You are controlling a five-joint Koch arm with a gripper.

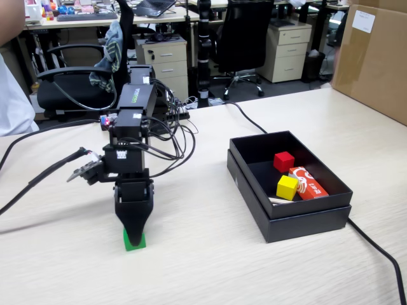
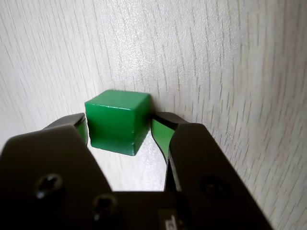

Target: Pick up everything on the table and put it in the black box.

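Green cube [image 2: 117,120]: sits on the pale table [image 1: 210,254], between the two fingers.
Hand [image 2: 120,128]: points straight down, jaws spread around the cube, one at each side, small gaps showing.
Black box [image 1: 305,219]: well right in the fixed view, holding a red cube [image 1: 283,161] and a yellow cube [image 1: 287,187].

Oblique front camera; close down-looking wrist camera.

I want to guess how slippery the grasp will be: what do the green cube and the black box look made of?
Green cube: probably painted wood or hard plastic; smooth, slightly glossy faces, crisp edges, and the gripper fingers have their own green inner pads. Black box: likely cardboard, with thin straight walls and a matte, non-reflective surface. Neither is certain from looks alone.
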